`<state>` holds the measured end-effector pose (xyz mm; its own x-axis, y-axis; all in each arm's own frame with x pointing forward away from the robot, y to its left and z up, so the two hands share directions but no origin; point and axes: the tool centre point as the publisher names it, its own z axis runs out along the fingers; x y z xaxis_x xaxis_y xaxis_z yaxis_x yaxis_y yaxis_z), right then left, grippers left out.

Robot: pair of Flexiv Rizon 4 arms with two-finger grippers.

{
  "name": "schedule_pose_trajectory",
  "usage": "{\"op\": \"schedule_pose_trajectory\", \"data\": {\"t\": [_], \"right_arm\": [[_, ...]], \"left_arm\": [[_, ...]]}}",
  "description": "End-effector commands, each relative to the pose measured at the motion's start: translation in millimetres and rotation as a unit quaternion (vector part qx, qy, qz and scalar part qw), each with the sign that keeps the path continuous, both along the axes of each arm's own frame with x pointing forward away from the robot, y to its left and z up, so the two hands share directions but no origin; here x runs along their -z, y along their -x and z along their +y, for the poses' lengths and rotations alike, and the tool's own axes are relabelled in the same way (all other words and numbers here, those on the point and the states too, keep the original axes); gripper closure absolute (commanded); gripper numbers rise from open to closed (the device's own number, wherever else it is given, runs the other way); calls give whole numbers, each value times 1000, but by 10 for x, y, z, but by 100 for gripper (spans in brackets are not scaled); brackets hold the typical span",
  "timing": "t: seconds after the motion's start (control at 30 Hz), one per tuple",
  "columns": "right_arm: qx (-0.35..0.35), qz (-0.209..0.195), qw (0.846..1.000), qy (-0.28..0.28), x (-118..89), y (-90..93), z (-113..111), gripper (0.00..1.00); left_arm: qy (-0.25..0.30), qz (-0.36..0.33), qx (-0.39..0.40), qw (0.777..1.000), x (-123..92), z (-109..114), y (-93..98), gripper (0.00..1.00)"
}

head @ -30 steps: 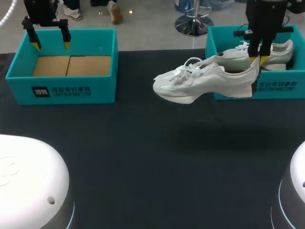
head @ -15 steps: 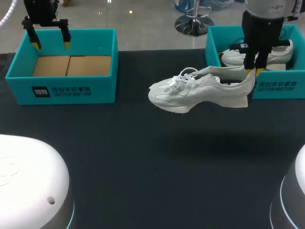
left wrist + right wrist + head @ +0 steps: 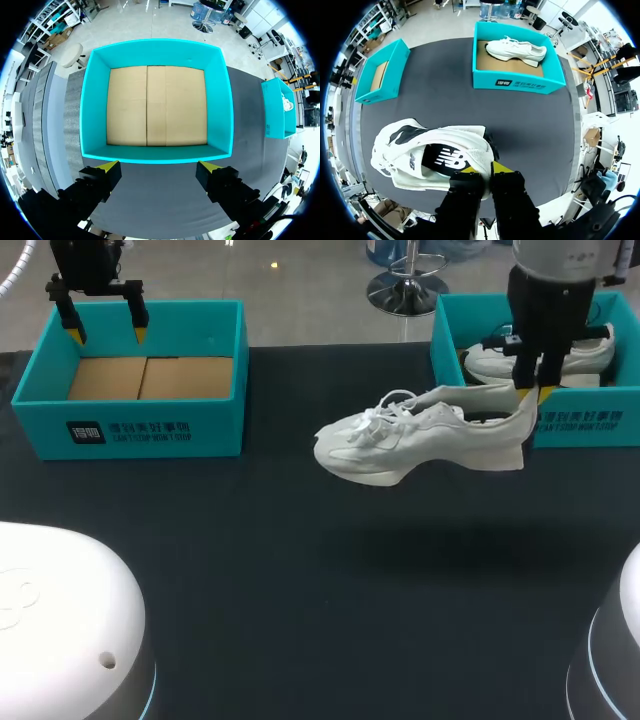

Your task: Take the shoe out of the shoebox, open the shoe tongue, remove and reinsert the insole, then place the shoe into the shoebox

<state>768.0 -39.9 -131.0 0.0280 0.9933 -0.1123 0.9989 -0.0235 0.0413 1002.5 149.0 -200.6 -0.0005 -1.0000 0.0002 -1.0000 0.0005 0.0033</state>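
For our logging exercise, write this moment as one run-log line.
right gripper: shut on shoe heel | shoe: held above table | left gripper: open over empty left shoebox

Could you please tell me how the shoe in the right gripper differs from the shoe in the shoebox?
The held shoe hangs above the table, pinched at its heel by the right gripper; the boxed shoe lies on the floor of the right shoebox, untouched. The held shoe is out in the open, while the boxed shoe sits inside teal walls. Both are white lace-up sneakers.
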Motion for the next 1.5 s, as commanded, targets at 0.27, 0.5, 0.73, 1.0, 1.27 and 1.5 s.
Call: {"op": "schedule_pose_trajectory", "data": {"t": [0.27, 0.5, 0.73, 1.0, 1.27, 1.5], "right_arm": [[1, -10, 999, -31, 687, 70, 150, 100], [-5, -8, 999, -34, 1065, 76, 206, 100], [-18, -7, 999, -44, 1400, 21, 219, 100], [-19, 1, 999, -49, 1659, -94, 173, 100], [-26, 15, 998, -48, 1833, -185, 166, 100], [-28, 20, 999, -39, 1912, -228, 139, 100]], "left_arm": [[0, 0, 0, 1000, -2, 2, 5, 0], [0, 0, 0, 1000, -2, 2, 5, 0], [0, 0, 0, 1000, -2, 2, 5, 0], [0, 0, 0, 1000, -2, 2, 5, 0], [0, 0, 0, 1000, -2, 2, 5, 0], [0, 0, 0, 1000, -2, 2, 5, 0]]}}
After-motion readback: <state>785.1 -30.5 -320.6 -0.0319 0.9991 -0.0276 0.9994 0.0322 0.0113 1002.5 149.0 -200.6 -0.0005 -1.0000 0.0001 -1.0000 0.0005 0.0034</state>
